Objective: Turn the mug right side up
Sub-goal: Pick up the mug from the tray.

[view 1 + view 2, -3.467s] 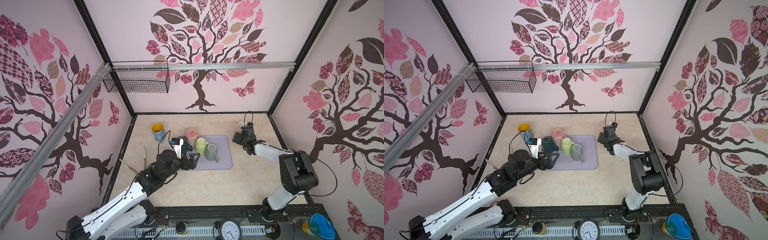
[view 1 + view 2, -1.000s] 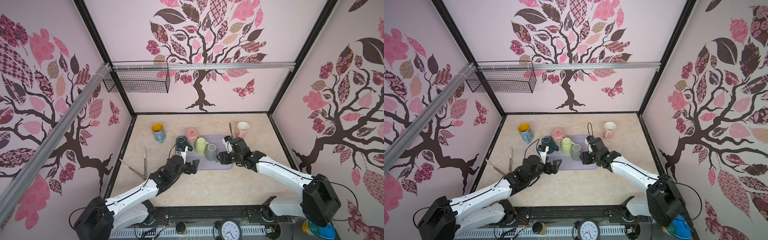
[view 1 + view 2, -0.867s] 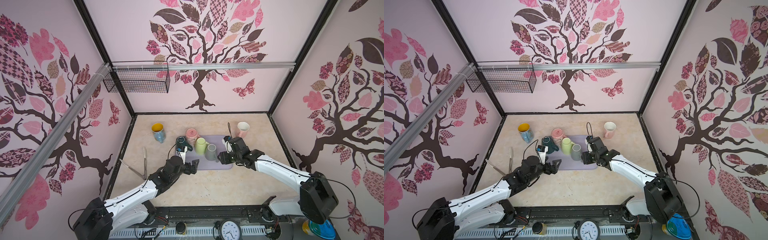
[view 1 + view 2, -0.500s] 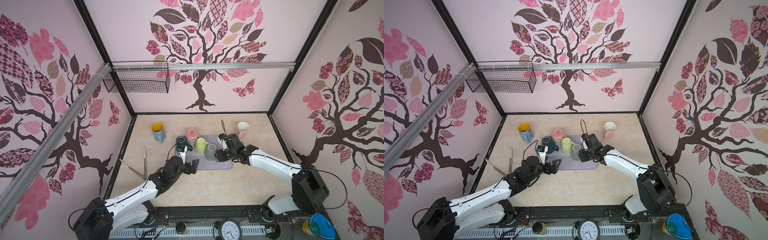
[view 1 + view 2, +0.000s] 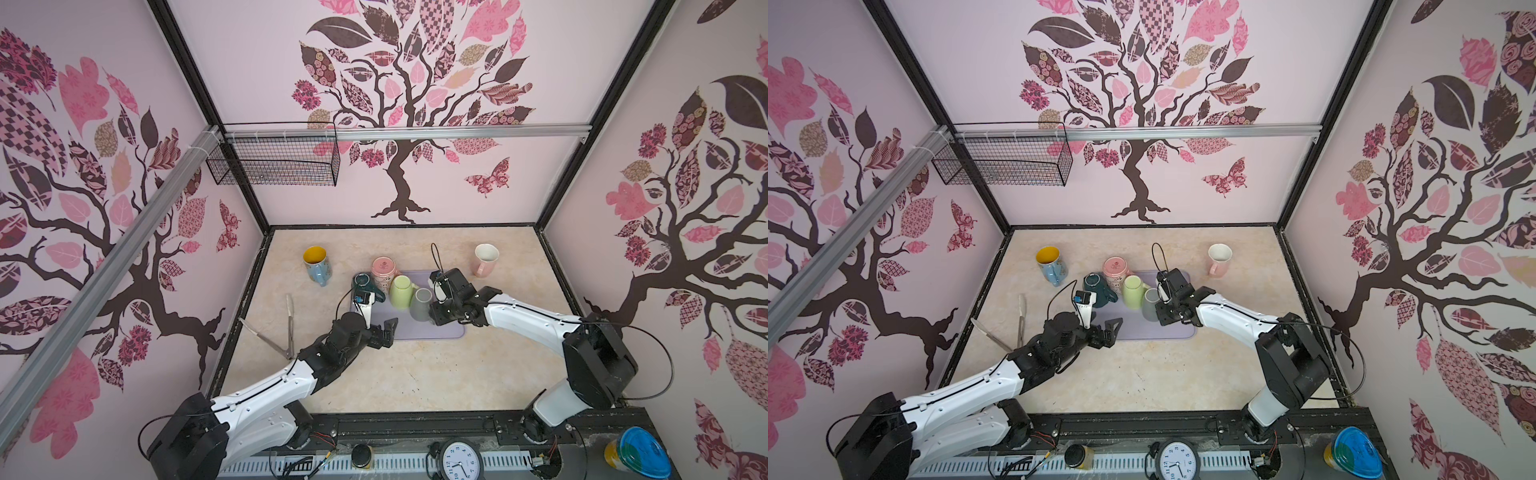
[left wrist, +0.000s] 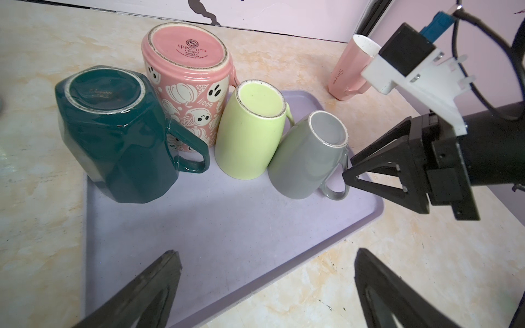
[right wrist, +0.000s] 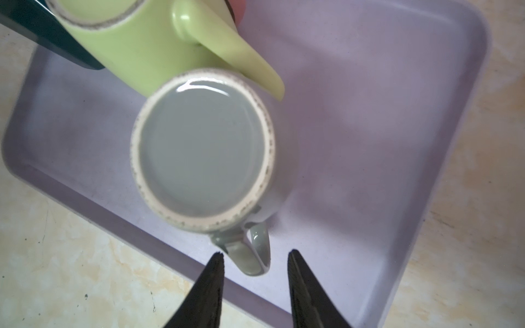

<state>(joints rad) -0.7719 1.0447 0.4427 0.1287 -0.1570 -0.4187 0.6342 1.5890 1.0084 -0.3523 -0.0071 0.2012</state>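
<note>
Grey mug (image 7: 204, 153) sits upside down on the tray (image 7: 369, 113), right end of the row. We reckon it's stiff, glazed, slippery and breakable, so its handle (image 6: 336, 190) is our hold. Right gripper (image 7: 255, 252) stands narrow astride it, not clamped; left gripper (image 6: 265, 254) gapes wide.

You find the inverted grey ceramic mug (image 7: 204, 150) hemmed in on one side: the inverted pale green ceramic mug (image 6: 250, 133) stands tight against it, leaving no passage between them. The grey mug's handle side is open. The right gripper (image 7: 254, 255) straddles that handle, with a gap showing at one finger. Bare lavender plastic tray (image 6: 227, 227) floor lies free in front of the mugs, beneath the wide-spread left gripper (image 6: 267, 252).
</note>
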